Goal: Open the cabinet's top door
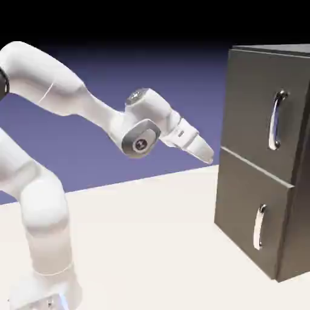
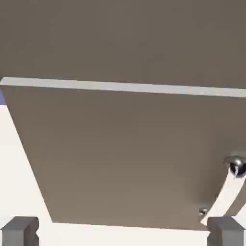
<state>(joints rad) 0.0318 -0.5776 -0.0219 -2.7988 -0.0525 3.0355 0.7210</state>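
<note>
The cabinet [image 1: 300, 181] stands dark and boxy at the exterior view's right. Its top door [image 1: 248, 109] is shut flush and carries a long silver handle [image 1: 277, 120]. My gripper [image 1: 207, 155] hangs in the air to the left of the cabinet, about level with the seam between the two doors, a short gap away and pointing down toward it. It is open with nothing between its fingers. In the hand view both grey fingertips [image 2: 20, 230] stand far apart at the bottom edge, and the top door [image 2: 120, 38] fills the upper part above a pale seam.
The bottom door [image 1: 242, 206] is shut too, with a shorter silver handle [image 1: 259, 227]; that handle [image 2: 230, 190] shows at the hand view's right edge. The white table [image 1: 151, 242] stretches between the robot base and the cabinet.
</note>
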